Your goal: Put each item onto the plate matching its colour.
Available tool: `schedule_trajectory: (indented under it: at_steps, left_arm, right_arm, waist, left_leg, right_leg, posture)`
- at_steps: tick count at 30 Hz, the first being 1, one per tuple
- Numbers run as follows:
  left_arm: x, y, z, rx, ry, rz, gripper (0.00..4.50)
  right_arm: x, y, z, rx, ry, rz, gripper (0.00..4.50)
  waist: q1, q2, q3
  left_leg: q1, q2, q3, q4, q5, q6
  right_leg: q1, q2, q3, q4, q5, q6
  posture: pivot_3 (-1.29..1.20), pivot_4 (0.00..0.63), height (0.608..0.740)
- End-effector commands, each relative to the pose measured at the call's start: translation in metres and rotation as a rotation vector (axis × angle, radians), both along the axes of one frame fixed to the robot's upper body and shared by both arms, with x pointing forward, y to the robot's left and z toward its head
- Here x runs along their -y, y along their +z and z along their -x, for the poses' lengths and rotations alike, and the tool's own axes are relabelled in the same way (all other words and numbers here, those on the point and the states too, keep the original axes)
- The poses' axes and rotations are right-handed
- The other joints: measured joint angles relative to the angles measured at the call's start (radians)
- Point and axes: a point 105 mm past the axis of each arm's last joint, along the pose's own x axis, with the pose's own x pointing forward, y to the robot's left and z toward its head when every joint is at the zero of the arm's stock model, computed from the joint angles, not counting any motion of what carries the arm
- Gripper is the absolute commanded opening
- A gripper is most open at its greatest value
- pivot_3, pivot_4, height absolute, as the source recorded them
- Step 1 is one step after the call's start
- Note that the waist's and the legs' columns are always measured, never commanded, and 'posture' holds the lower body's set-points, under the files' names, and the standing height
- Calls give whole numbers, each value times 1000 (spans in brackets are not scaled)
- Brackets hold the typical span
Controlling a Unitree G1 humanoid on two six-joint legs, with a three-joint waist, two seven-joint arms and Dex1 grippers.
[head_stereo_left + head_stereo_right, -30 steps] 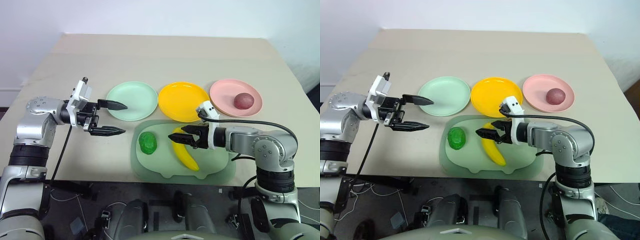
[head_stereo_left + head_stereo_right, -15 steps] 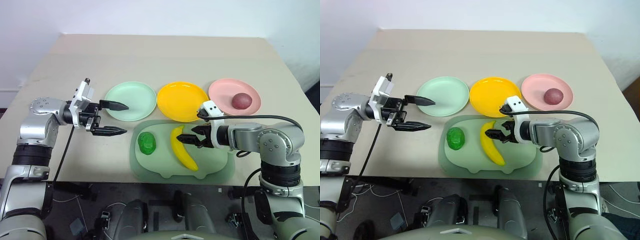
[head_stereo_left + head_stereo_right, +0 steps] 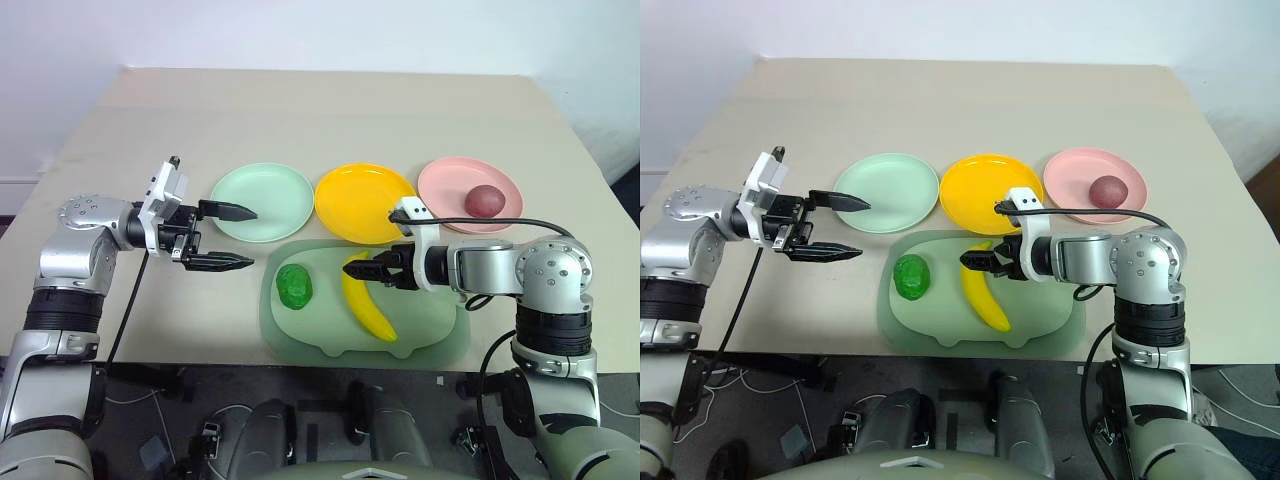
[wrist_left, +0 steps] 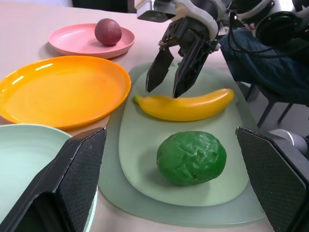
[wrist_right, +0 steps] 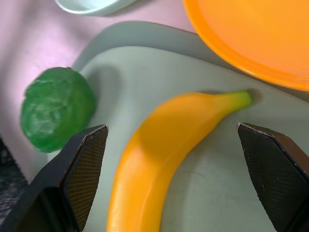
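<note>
Fingers of my R gripper are standing apart, hovering just over the banana. L wrist cam is showing that gap; head cam isn't. L gripper is idling open beside green plate. Green veg is sitting on pig board; red fruit on pink plate.

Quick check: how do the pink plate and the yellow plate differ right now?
The pink plate already carries the dark red fruit; the yellow plate is bare. The pink plate lies at the right end of the row, the yellow plate in the middle, with the banana just in front on the pale green board. Both are round, shallow and look the same size.
</note>
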Motion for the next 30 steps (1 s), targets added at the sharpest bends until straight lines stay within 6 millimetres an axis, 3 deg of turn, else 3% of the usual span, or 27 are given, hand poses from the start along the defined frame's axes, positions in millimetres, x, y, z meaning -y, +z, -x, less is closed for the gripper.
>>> schedule_trajectory:
  at_steps: [1,13,18,23,30]
  left_arm:
    - [-1,13,0,51,5,7,4500]
    - [2,17,-1,53,8,15,4500]
    - [3,16,-2,55,8,10,4500]
    - [3,17,-2,60,12,13,4500]
    - [2,20,-2,74,20,13,4500]
  right_arm:
    - [-5,6,4,10,25,-8,4484]
    - [-11,-11,15,-88,72,31,4484]
    - [-9,-14,15,-26,33,131,4484]
    - [-15,-18,18,-73,49,81,4484]
    - [-16,-34,25,-67,72,211,4484]
  waist:
    - [0,0,0]
    - [-1,0,0]
    - [-1,0,0]
    - [-1,0,0]
    - [-9,-1,-1]
  left_leg:
    - [0,0,0,0,0,0]
    - [0,1,0,0,0,0]
    - [0,1,0,0,0,0]
    - [0,1,-1,0,0,0]
    - [0,2,-1,0,0,0]
  right_leg:
    - [0,0,0,0,0,0]
    - [0,0,0,0,0,0]
    - [0,0,0,0,0,0]
    - [0,0,0,-1,0,0]
    - [0,0,0,-1,0,0]
  posture:
    - [0,150,740]
    - [0,150,740]
    - [0,150,740]
    - [0,150,740]
    - [0,150,740]
